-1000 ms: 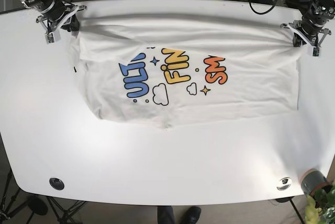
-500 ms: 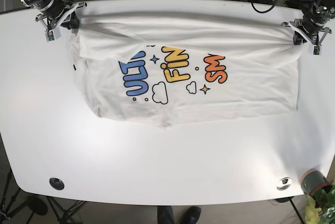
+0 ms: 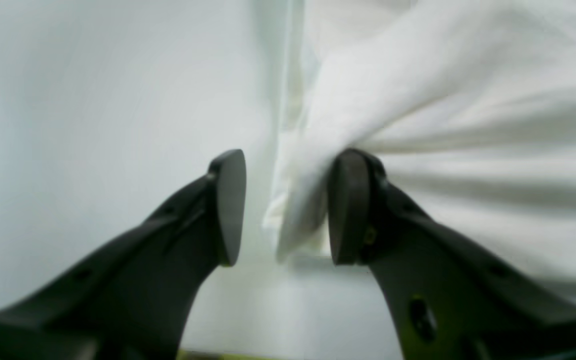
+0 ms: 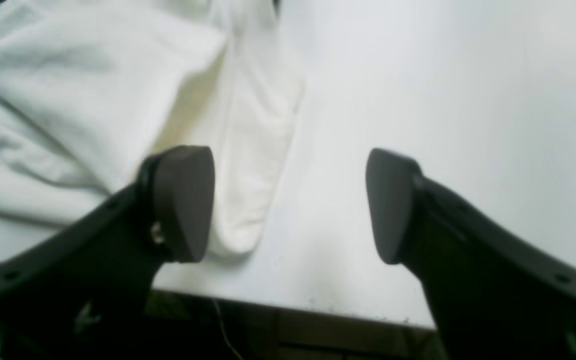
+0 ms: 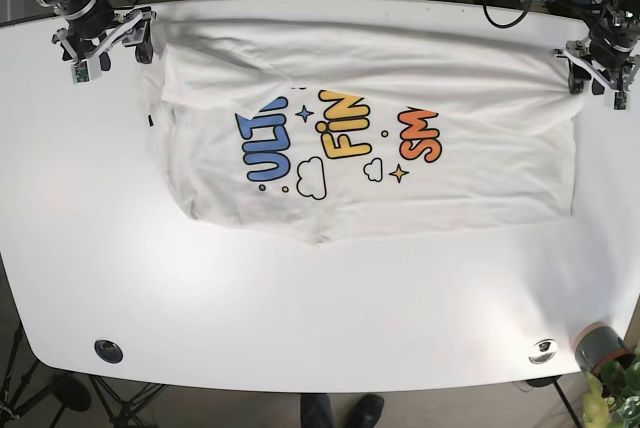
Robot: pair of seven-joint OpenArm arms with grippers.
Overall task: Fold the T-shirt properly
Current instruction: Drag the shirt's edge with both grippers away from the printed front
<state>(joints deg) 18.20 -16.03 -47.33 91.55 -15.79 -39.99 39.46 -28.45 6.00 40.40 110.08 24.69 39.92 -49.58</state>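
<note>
White T-shirt [image 5: 370, 138] lies spread across the far half of the white table [image 5: 300, 308], printed side up, colourful lettering and small clouds and stars near its middle; the near hem is uneven, with a dip left of centre in the base view. Left gripper [image 3: 280, 207] sits at the shirt's far corner on the base view's right. Its fingers stand apart; a bunched fold of white cloth hangs in the gap, lying against the right-hand pad [image 3: 348, 207], with open space between the cloth and the other pad. Cannot tell whether the cloth is pinched at all. Right gripper [image 4: 290, 205] is at the far corner on the base view's left, fingers wide apart, shirt cloth between them next to the left-hand pad and bare table beyond. A folded edge of the shirt lies just beside its left-hand pad [image 4: 185, 202], partly behind it; contact cannot be judged. Table edge shows below both pads in the right wrist view. Wrist views blurred. Both grippers [image 5: 95, 33] [image 5: 600, 53] low at the table's back edge.
</note>
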